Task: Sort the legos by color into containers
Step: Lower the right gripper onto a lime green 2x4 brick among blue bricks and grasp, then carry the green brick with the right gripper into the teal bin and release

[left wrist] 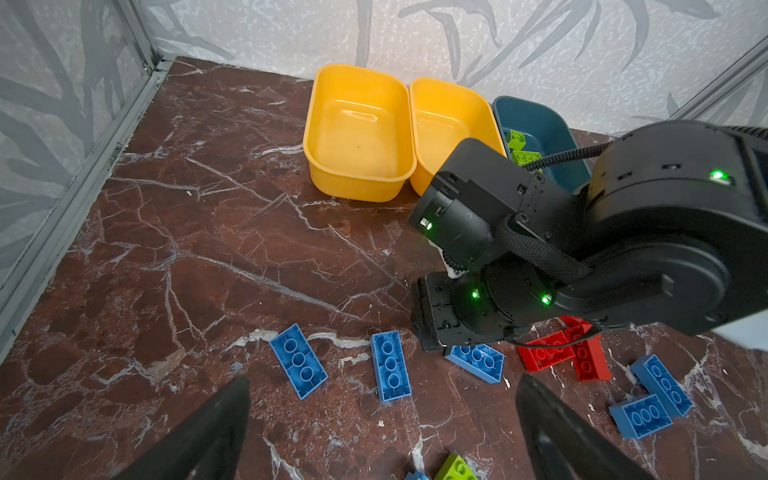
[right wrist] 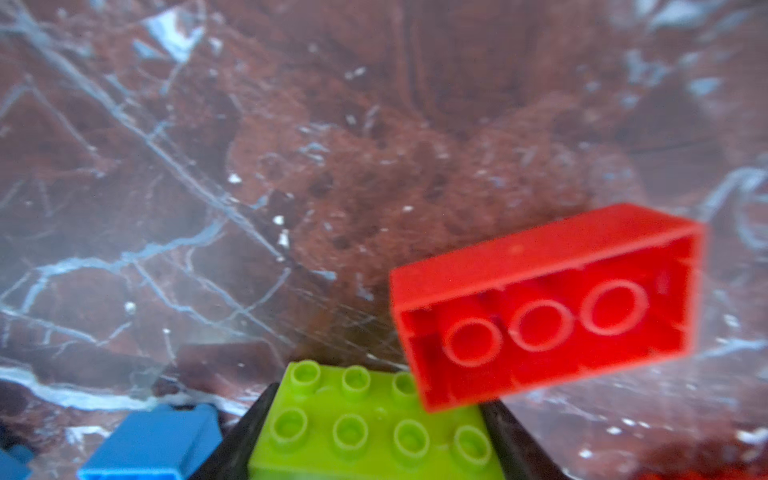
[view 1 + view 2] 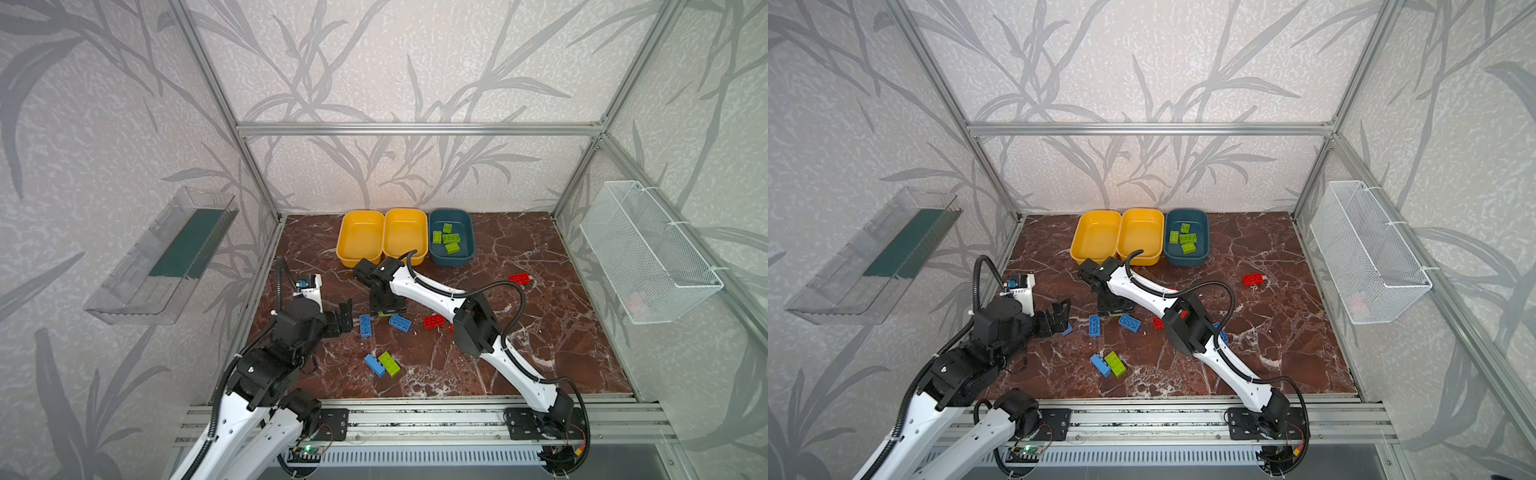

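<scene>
Right claw (image 2: 378, 399) is clamped on the short ends of a lime lego (image 2: 353, 436) down on the bench (image 2: 291, 166), left claw (image 1: 380, 386) wide open. Light, stiff, slick plastic, so flat end walls seem the safest hold

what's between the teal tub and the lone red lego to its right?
Nothing: bare table between teal tub and red lego, shown in both top views.

Both top views looked down on the whole desk (image 3: 582, 291); left wrist faced the tubs (image 1: 357, 187), right wrist hugged the desk.
</scene>
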### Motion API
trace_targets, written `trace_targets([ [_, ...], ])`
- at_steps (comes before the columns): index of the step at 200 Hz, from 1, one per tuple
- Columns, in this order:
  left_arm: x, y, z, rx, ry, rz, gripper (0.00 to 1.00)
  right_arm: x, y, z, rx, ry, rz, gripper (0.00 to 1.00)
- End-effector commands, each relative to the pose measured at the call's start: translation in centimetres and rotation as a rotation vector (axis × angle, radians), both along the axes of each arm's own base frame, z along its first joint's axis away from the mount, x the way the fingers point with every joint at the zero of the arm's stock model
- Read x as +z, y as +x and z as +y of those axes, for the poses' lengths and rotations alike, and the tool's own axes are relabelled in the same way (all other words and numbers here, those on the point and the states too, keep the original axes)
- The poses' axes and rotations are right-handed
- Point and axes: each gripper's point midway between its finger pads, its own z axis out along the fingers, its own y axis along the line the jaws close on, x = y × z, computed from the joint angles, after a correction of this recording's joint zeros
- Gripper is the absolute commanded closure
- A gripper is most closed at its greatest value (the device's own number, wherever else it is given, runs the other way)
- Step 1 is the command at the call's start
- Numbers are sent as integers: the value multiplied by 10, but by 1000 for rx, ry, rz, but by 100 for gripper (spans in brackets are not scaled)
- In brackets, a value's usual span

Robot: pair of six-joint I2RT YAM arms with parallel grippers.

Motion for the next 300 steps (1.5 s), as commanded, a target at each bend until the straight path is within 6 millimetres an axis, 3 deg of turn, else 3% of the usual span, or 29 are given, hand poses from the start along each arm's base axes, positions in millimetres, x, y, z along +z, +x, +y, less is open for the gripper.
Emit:
trace_targets([
  [1, 23, 13, -10, -29, -23, -67, 1, 54, 7, -25, 8, -17, -62, 49],
  [34, 27, 27, -24, -63, -41, -81, 1, 89, 28, -55, -23, 4, -136, 49],
  [88, 23, 53, -47, -96, -71, -43, 1, 117, 113, -138, -166, 37, -229, 49],
  [117, 21, 68, -64, -126, -99, -6, 1, 118, 165, -175, -231, 52, -275, 49],
  [143, 23, 83, -80, -165, -104, 36, 1, 98, 202, -199, -280, 39, -293, 49],
  [176, 30, 99, -94, -181, -114, 72, 1, 70, 246, -204, -285, 80, -366, 47],
  [185, 33, 102, -97, -185, -121, 74, 1, 66, 256, -204, -273, 92, -390, 43],
  [196, 36, 103, -97, -182, -125, 79, 1, 68, 265, -203, -267, 122, -413, 27],
  [210, 36, 103, -95, -164, -126, 86, 1, 76, 272, -202, -261, 158, -433, 12],
  [248, 32, 91, -84, -123, -145, 88, 1, 108, 265, -193, -212, 223, -443, 8],
  [273, 25, 74, -73, -104, -143, 106, 1, 131, 238, -184, -164, 235, -402, 8],
  [300, 16, 50, -58, -82, -153, 112, 1, 148, 191, -164, -73, 229, -343, 9],
])
